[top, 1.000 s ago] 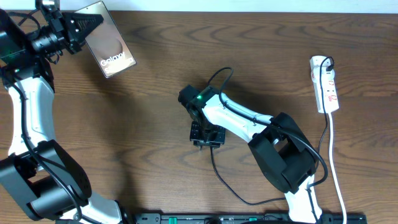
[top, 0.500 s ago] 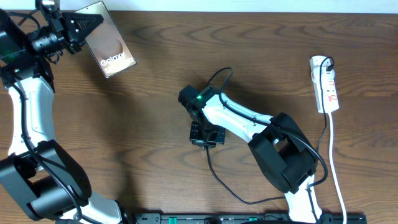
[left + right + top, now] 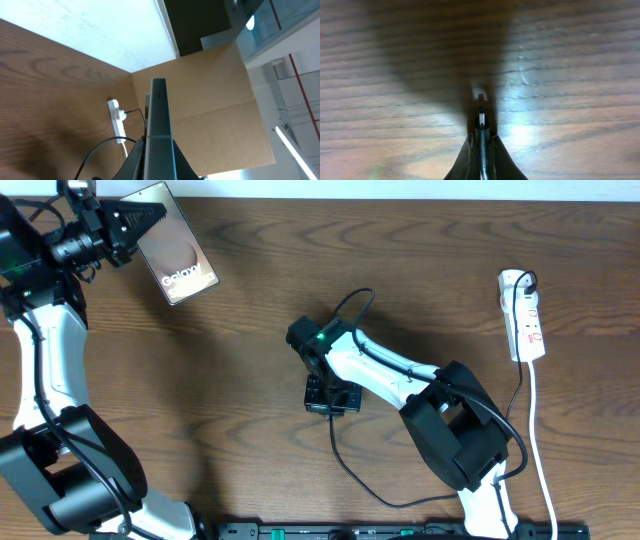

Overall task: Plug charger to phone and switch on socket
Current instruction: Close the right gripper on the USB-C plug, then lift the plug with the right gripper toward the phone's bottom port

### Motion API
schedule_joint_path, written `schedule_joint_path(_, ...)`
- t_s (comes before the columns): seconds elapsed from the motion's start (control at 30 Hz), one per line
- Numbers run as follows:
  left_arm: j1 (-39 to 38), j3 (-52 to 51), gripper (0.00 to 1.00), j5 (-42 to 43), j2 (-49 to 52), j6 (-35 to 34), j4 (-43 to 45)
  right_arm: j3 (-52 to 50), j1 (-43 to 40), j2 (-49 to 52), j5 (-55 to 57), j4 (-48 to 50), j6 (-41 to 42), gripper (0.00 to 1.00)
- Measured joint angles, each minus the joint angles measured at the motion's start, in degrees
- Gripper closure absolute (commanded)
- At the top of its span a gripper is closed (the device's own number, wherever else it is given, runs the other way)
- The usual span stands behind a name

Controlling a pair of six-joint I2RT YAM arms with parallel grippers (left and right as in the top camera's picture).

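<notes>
- The phone (image 3: 182, 252) is in the upper left of the overhead view. Its long axis slants from upper left down to lower right, and the white lettering sits at its lower right end.
- The left gripper (image 3: 148, 218) pinches the phone at its upper left end, jaws clamped on the slab.
- In the left wrist view the phone (image 3: 159, 125) shows edge-on, a thin strip running straight up the middle of the frame from between the fingers (image 3: 134, 161).
- The right gripper (image 3: 333, 404) is at the centre of the overhead view, low over the table (image 3: 230, 390), with its jaws pressed together on the charger (image 3: 340, 452).
- From that grip the black cable drops toward the bottom of the frame, curves right and runs on toward the lower right.
- In the right wrist view the charger's plug tip (image 3: 481, 115) sticks out past the fingertips, long axis vertical in the frame, pointing at the top edge.
- The socket (image 3: 526, 320) lies at the right edge, long axis nearly vertical, well apart from both grippers, with a black plug (image 3: 526, 280) at its upper end and a white lead (image 3: 537, 435) trailing down.
</notes>
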Motion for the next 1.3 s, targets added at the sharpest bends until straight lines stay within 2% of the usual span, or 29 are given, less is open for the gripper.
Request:
schedule_joint_path(0.17,0.0,0.0,0.93,0.0,0.0,0.0,0.0,0.0,-0.6,-0.1,-3.7,3.7,-2.6,0.99)
schedule_joint_path(0.33,0.0,0.0,0.93,0.0,0.0,0.0,0.0,0.0,-3.1,0.0,-12.0,9.4,-9.7,0.99)
schedule_joint_path(0.67,0.0,0.0,0.93,0.0,0.0,0.0,0.0,1.8,-8.0,0.0,-41.9,18.6,-37.2,0.99)
schedule_joint_path(0.93,0.0,0.0,0.93,0.0,0.0,0.0,0.0,1.9,-9.2,0.0,-61.9,22.4,-54.3,0.99)
schedule_joint_path(1.1,0.0,0.0,0.93,0.0,0.0,0.0,0.0,1.9,-9.2,0.0,-71.0,28.5,-59.1,0.99)
schedule_joint_path(1.3,0.0,0.0,0.93,0.0,0.0,0.0,0.0,1.9,-9.2,0.0,-75.1,33.2,-58.8,0.99)
